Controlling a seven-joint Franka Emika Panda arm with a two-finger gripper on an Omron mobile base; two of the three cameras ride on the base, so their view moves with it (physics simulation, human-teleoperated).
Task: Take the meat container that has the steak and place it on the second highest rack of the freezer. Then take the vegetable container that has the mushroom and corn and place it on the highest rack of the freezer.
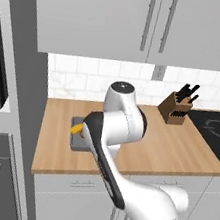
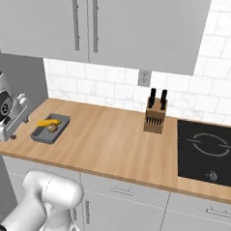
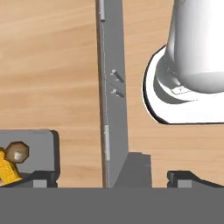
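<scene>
One grey container (image 2: 49,129) is shown on the wooden bench (image 2: 116,141), near its left end and about midway between the front edge and the wall; a yellow piece of corn (image 2: 45,123) and a brown mushroom (image 2: 52,128) lie inside it, so it is taken to be the vegetable container of the task. No container with a steak is seen. The end effector (image 2: 16,116) is held above the left end of the bench, just left of the container and apart from it, with its jaws spread wide and nothing between them. In the hand view the container (image 3: 41,151) appears at the lower left, the corn (image 3: 6,171) and mushroom (image 3: 18,151) at its edge, so the container is judged to lie off to one side of the end effector rather than directly beneath it. The container's long axis is seen in the right base view to run from the bench front towards the tiled wall, slightly slanted. A knife block (image 2: 155,117) and a cooktop (image 2: 207,149) stand well apart to the right.
</scene>
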